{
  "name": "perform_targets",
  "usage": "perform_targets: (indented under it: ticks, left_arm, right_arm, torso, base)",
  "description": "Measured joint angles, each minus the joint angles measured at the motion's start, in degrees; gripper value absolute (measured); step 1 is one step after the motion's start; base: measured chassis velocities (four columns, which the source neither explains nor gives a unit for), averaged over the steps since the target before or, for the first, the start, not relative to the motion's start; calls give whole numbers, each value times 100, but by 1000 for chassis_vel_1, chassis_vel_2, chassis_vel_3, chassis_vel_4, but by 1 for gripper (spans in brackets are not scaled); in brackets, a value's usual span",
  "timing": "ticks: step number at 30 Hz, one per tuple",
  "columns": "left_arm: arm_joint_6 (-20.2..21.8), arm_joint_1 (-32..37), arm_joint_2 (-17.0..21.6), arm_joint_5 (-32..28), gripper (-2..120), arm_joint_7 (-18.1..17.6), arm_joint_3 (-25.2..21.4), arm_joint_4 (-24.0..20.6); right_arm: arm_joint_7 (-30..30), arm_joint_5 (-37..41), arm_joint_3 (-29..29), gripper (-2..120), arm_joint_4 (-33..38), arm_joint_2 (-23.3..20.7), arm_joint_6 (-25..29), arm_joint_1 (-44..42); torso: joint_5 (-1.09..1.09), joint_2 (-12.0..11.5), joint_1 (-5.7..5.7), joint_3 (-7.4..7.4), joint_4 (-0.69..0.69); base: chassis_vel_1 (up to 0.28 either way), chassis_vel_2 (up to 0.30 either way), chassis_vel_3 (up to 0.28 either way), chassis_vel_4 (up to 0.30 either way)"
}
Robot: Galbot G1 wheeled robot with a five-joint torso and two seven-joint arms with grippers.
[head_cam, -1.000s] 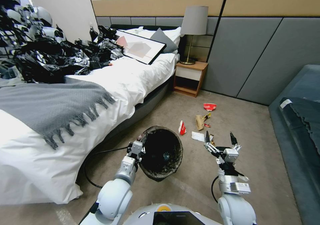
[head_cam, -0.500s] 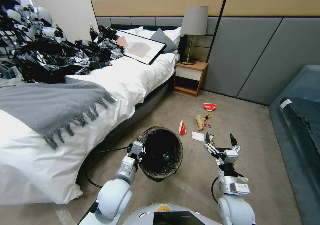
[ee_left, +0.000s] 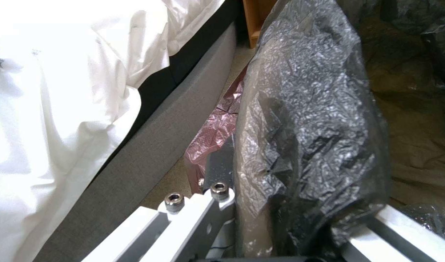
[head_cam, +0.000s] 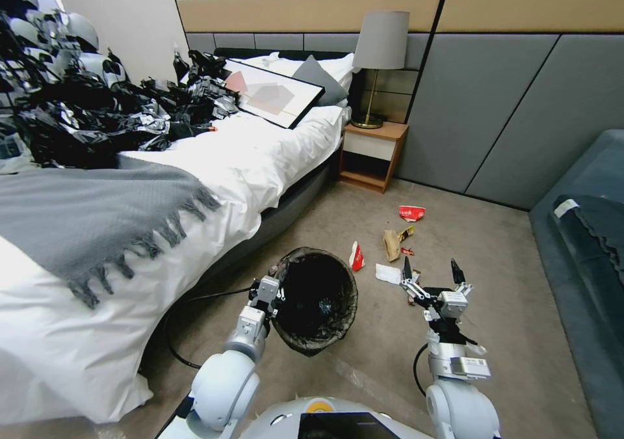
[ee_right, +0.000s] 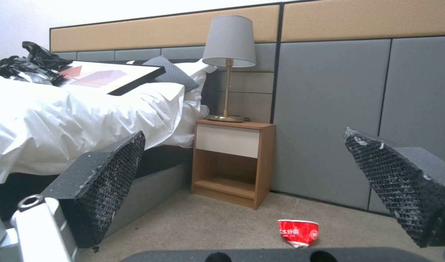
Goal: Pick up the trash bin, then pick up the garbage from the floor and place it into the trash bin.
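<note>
In the head view the trash bin [head_cam: 317,299], lined with a crinkled black bag, hangs tilted off the floor, and my left gripper [head_cam: 276,289] is shut on its rim. The left wrist view shows the bag liner [ee_left: 309,138] pinched between the jaws. My right gripper [head_cam: 429,272] is open, held above the carpet just short of the garbage: a white napkin [head_cam: 388,273], a red-and-white carton [head_cam: 356,256], crumpled brown paper [head_cam: 391,244] and a crushed red cup [head_cam: 411,213]. The red cup [ee_right: 298,231] lies on the carpet ahead in the right wrist view, between the fingers [ee_right: 106,182].
A bed [head_cam: 162,192] with white linen and a grey throw runs along the left. A wooden nightstand [head_cam: 372,155] with a lamp stands at the wall. A blue-grey sofa [head_cam: 585,257] bounds the right. A black cable [head_cam: 182,309] loops out from my left arm.
The whole head view has shifted slightly, so the camera moved forward a little. Both arms hold the same pose, bin still gripped and right gripper still open.
</note>
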Motion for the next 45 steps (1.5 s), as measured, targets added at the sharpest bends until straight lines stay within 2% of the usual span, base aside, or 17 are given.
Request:
perform_targets:
  ticks: [45]
  left_arm:
    - [-36,32,-85,95,0,26,18,11]
  right_arm:
    - [11,25,45,100,-114,0,-16,84]
  torso:
    - [1,0,0,0,0]
  base:
    - [-90,91,93,-91]
